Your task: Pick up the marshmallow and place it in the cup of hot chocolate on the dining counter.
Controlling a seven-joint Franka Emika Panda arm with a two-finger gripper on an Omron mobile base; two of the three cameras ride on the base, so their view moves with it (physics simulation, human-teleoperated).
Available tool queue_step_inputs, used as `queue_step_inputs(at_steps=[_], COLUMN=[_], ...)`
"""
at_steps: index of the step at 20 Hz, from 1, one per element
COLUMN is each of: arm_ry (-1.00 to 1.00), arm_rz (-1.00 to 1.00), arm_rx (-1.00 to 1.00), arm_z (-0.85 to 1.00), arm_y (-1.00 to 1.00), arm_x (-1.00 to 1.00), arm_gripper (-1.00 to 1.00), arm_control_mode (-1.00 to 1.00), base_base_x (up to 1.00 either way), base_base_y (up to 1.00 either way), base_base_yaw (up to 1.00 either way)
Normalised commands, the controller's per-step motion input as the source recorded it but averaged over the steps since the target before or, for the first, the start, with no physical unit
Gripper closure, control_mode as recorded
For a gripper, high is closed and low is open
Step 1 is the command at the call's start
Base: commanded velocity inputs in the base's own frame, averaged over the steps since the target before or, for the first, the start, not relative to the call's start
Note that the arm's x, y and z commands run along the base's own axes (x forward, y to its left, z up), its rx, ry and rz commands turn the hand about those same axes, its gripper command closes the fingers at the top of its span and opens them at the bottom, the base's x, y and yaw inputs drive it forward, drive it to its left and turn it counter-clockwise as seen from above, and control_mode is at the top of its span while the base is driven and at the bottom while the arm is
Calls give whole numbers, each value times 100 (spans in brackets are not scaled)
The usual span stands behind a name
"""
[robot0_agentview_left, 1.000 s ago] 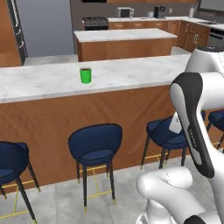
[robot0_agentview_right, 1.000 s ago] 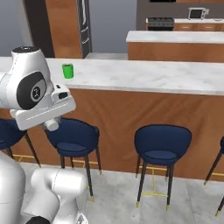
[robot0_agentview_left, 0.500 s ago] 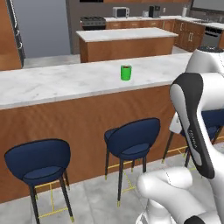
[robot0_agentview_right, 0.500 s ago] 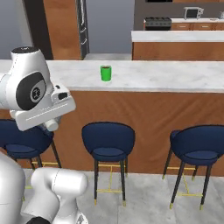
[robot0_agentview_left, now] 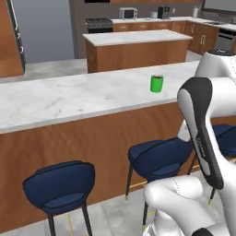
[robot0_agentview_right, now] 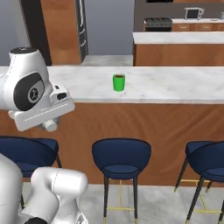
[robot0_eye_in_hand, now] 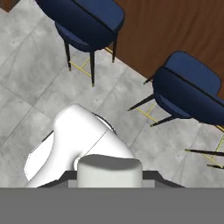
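One marshmallow, white and blocky, sits pinched in the closed gripper, held low over grey floor and navy stools. Pick-up looks done. Green cup of hot chocolate stands alone on the dining counter, well apart from the hand. Left to do, by my reckoning: raise the arm, reach over the cup, let go.

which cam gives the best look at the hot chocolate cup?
Right base view: the cup of hot chocolate stands near frame centre on the dining counter, dark liquid visible. Left base view shows it smaller, off to the right, close to the arm.
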Motion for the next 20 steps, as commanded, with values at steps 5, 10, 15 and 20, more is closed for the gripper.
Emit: queue_step_inputs(at_steps=[5, 10, 15, 20], arm_ry=[0, 0, -1, 2], arm_rz=[0, 0, 0, -16], arm_rx=[0, 0, 2, 0], arm_z=[0, 0, 4, 30], arm_y=[0, 0, 0, -3], arm_x=[0, 0, 2, 25], arm_gripper=[100, 100, 100, 100], arm_control_mode=[100, -100, -100, -100], base_base_x=[78, 7, 0, 0], base_base_y=[0, 0, 0, 0], base_base_yaw=[0, 0, 0, 0])
